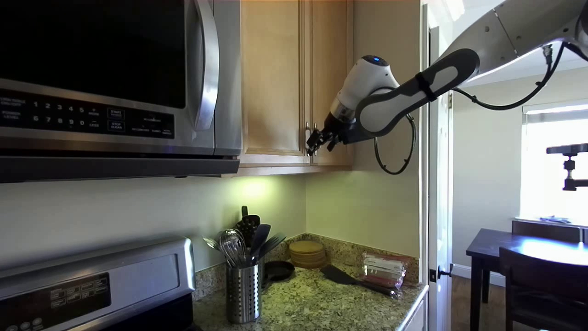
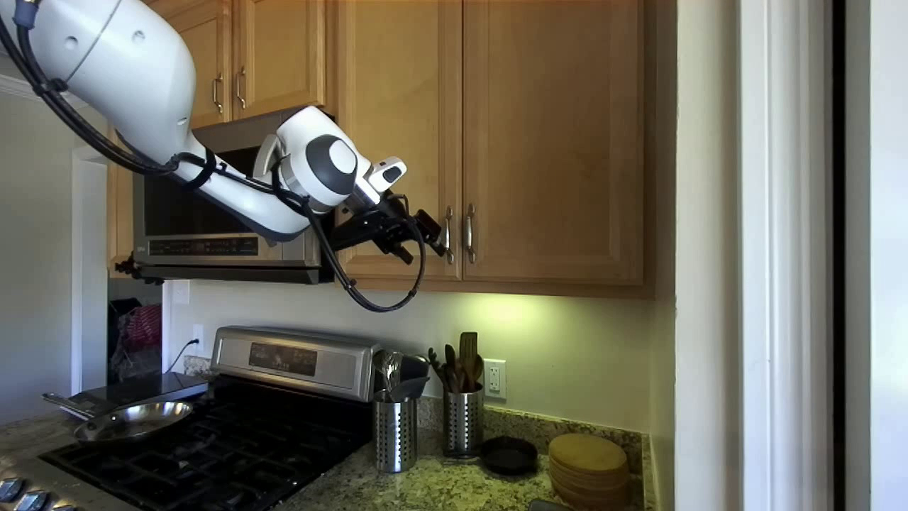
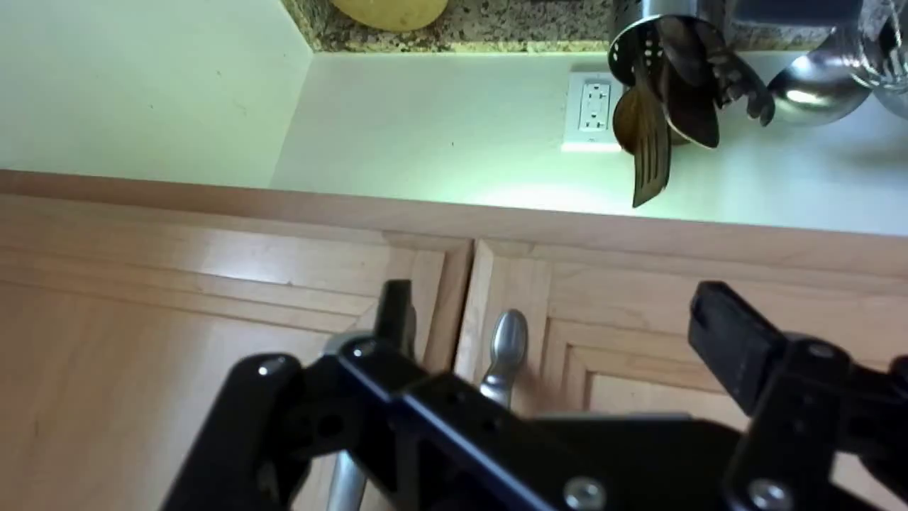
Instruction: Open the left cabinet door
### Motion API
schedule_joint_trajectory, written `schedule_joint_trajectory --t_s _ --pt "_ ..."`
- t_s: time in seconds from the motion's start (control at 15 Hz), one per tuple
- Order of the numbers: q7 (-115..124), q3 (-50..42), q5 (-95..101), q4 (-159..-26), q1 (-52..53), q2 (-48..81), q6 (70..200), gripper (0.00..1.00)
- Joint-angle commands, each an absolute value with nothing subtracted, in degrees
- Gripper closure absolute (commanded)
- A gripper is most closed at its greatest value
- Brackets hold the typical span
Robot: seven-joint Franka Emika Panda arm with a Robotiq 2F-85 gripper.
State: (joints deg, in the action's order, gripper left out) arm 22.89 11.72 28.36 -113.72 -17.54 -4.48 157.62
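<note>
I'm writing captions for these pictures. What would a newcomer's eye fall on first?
Probably the white arm in front of the microwave in an exterior view, its open gripper by the handles of the cabinet. Next, perhaps, the glow on the wall beneath it, then the utensil holders on the counter.

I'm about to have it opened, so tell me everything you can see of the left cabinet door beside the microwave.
The left cabinet door is light brown and looks like wood, with a framed panel. It stands upright and shut, between the microwave and the right door, its top out of view. A curved, silvery, metal-looking handle is mounted vertically near its lower right corner. In the wrist view, the handle's lower end shows in the gap of the open gripper; whether they touch, I can't tell.
</note>
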Motion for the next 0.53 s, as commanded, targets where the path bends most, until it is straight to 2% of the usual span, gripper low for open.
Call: schedule_joint_trajectory --t_s 0.0,0.13,0.2,0.27,0.33,0.47 --pt "25.70 11.23 29.63 -108.13 -18.36 -1.05 157.16 0.00" --pt "25.62 10.54 28.87 -106.09 -18.24 -0.02 156.70 0.01" --pt "25.31 10.22 28.39 -105.13 -18.18 0.62 156.50 0.10" --pt "25.04 10.00 27.86 -104.25 -18.09 1.21 156.38 0.14" --pt "24.77 9.80 27.25 -103.49 -17.97 1.79 156.25 0.26" --pt "24.25 9.66 26.12 -101.88 -17.75 3.21 156.20 0.44"
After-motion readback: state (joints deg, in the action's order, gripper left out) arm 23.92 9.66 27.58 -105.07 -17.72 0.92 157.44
